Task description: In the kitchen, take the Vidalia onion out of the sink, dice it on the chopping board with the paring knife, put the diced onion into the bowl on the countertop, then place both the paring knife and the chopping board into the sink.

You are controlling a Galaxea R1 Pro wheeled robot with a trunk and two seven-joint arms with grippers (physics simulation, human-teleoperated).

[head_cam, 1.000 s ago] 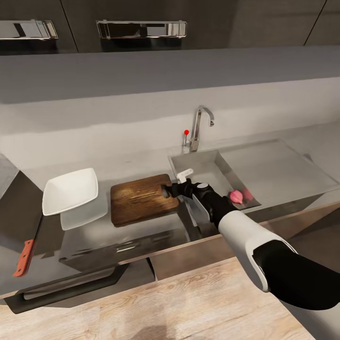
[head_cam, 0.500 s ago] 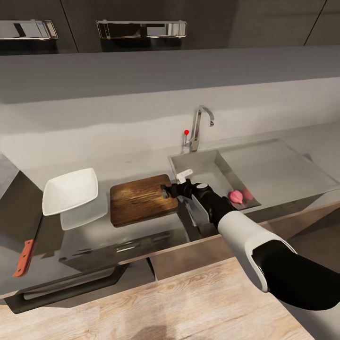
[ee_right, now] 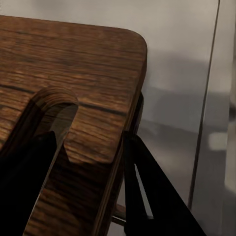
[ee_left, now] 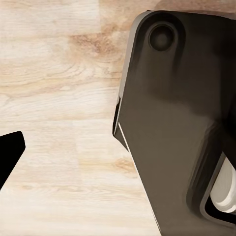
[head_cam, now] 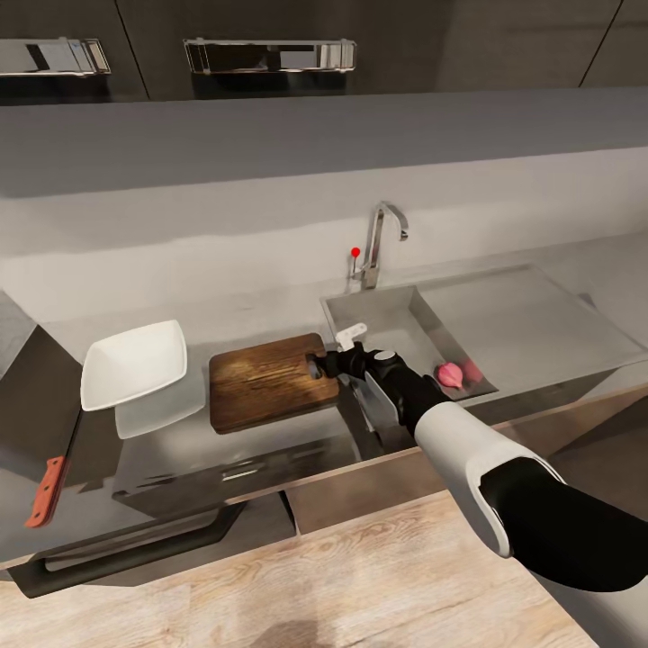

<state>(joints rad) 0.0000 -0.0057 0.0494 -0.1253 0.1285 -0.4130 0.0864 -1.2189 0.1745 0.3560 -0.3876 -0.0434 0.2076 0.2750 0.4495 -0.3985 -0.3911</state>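
— Where is the right gripper (head_cam: 317, 364)?
— At the short end of the chopping board (head_cam: 267, 381) nearest the sink (head_cam: 392, 310), narrowed onto that edge: in the right wrist view one finger (ee_right: 27, 182) sits in the board's slot, the other (ee_right: 155, 189) outside the edge.
— And the Vidalia onion (head_cam: 450, 374)?
— In the sink, at its front corner on the drainboard side.
— The rest?
— The white bowl (head_cam: 134, 363) sits on the countertop (head_cam: 261, 310) beside the board's far short end. The paring knife (head_cam: 51, 481) lies beyond the bowl, near the countertop's front edge. The left gripper's state I cannot tell.
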